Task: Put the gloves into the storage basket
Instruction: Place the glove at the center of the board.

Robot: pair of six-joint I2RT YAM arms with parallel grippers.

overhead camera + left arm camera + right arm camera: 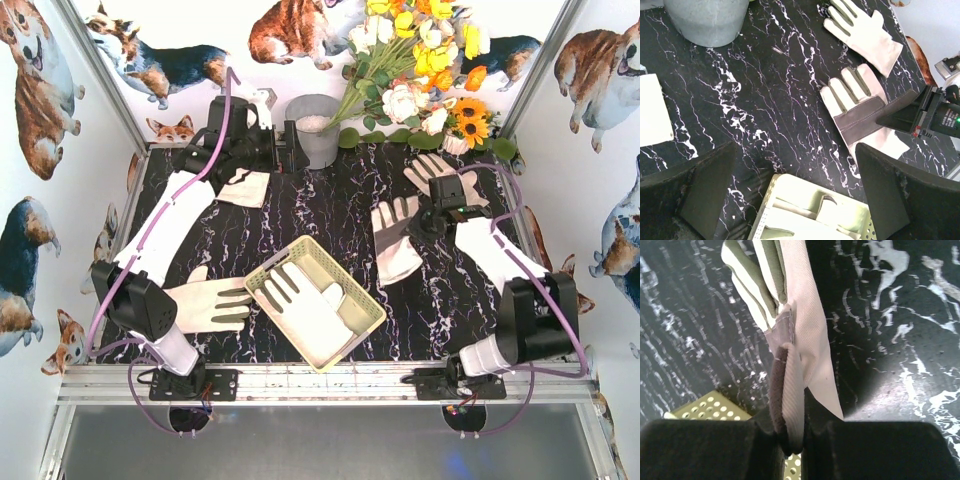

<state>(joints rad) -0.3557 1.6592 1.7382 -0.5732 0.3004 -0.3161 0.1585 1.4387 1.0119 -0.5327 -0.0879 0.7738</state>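
The right end effector (792, 437) pinches a glove (805, 330) by a fold, presumably bound for the storage basket (280, 263); the left end effector (795, 165) hangs released.

- Finding: staged robot test cell, not a lived-in room.
- Left arm (165, 235) and right arm (495, 255) bolted to an aluminium rail (320, 383).
- Corgi-print wall panels (40, 100) enclose a black marbled tabletop (330, 200).
- Flower bouquet (420, 50) at the back.
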